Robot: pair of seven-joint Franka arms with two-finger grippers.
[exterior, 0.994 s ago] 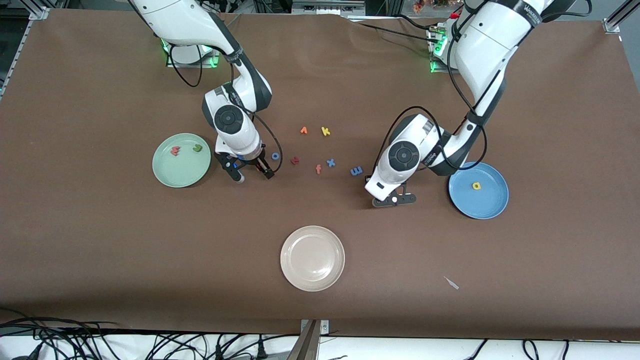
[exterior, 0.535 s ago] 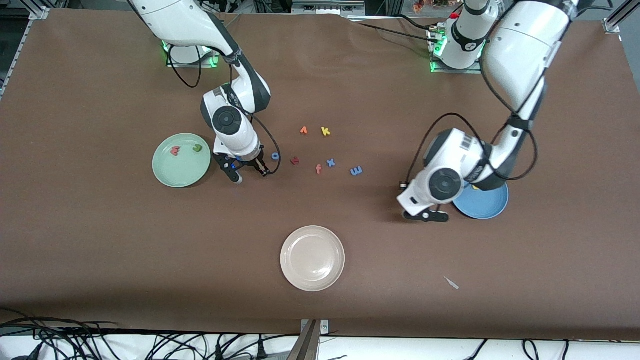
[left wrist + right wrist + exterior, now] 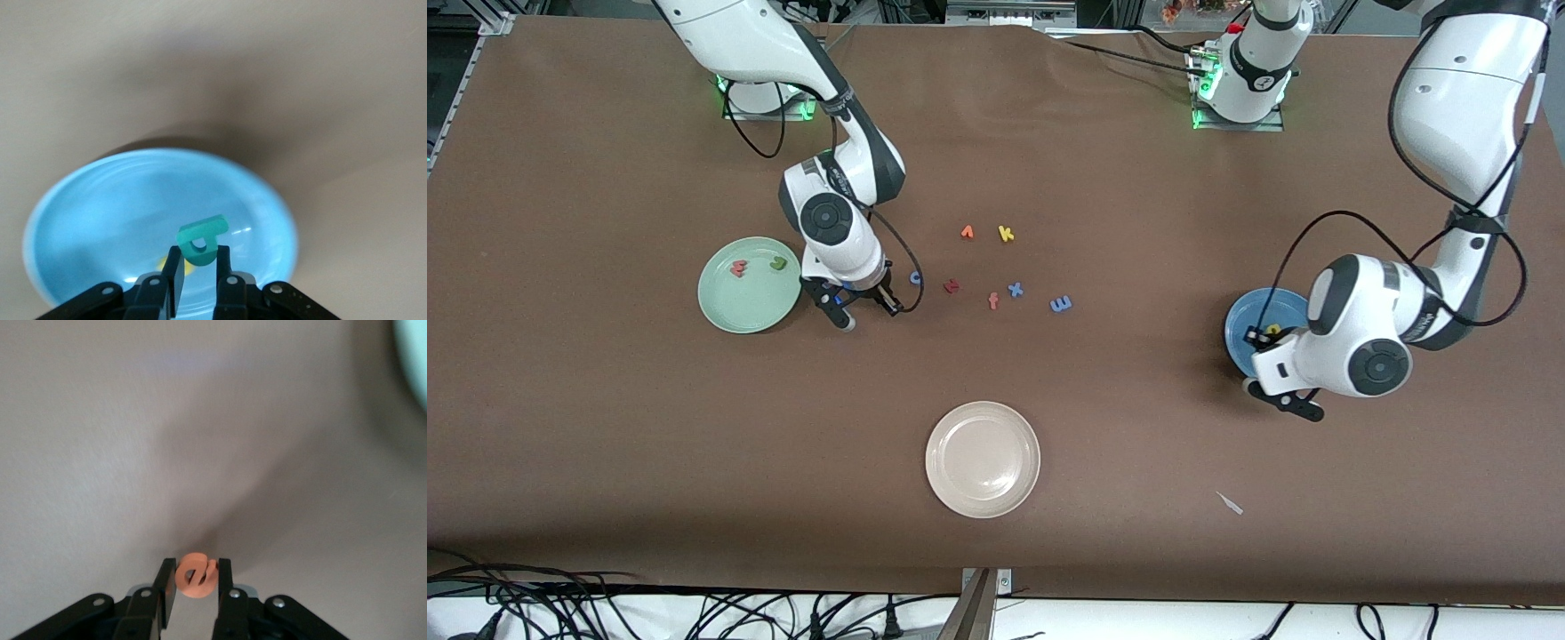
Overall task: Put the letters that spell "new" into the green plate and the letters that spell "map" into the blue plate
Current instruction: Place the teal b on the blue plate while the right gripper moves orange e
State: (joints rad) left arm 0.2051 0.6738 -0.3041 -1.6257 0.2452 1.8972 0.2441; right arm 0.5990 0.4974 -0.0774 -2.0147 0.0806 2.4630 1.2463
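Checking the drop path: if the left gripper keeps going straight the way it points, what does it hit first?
Most likely the blue plate. The left gripper, shut on the teal "p", points down into the plate's bowl, with the yellow "a" just under the fingertips. Height above the plate is unclear.

The blue plate [image 3: 80, 200] below the left gripper [image 3: 198, 263] has a smooth, glossy surface with light streaks. The teal "p" [image 3: 200, 235] and the orange "e" [image 3: 195, 575] look matt, like foam. The table covering [image 3: 605, 444] is matt brown. The gripper fingers [image 3: 164, 585] look like black matt plastic.
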